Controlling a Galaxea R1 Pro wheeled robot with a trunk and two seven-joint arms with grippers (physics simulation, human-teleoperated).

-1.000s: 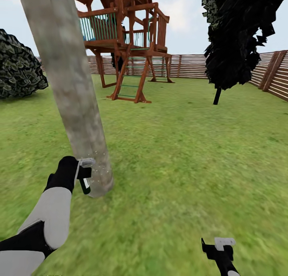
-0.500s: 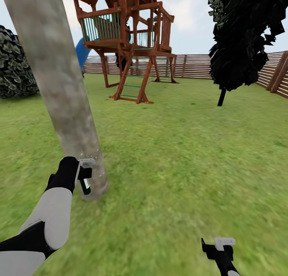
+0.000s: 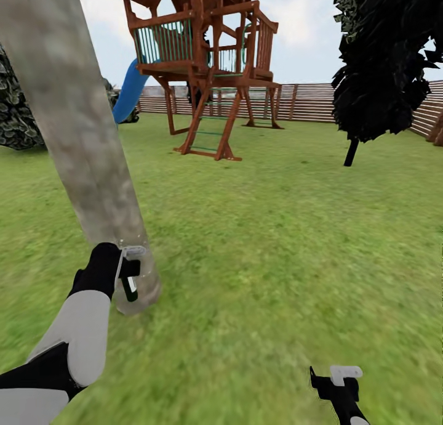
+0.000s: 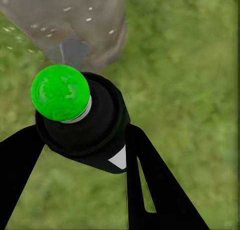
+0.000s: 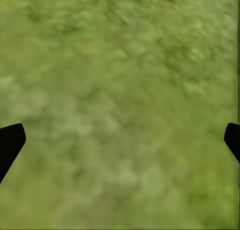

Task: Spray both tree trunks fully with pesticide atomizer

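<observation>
I've got the left gripper [image 3: 126, 266] pinching the spray bottle [image 3: 130, 286] right beside the base of the tree trunk [image 3: 86, 154]; in the left wrist cam the bottle [image 4: 82, 120], w/ a bright green cap, sits between the black fingers [image 4: 150, 190], nozzle end toward the trunk [image 4: 75, 20], which carries a few white specks [image 4: 67, 9]. My right gripper [image 3: 337, 379] hangs over grass [image 3: 277, 240] well apart from the trunk, fingers [image 5: 10, 142] spread wide w/ nothing between. The playhouse [image 3: 203, 61] and a dark tree [image 3: 381, 55] stand far beyond the trunk, by the fence [image 3: 307, 101].
</observation>
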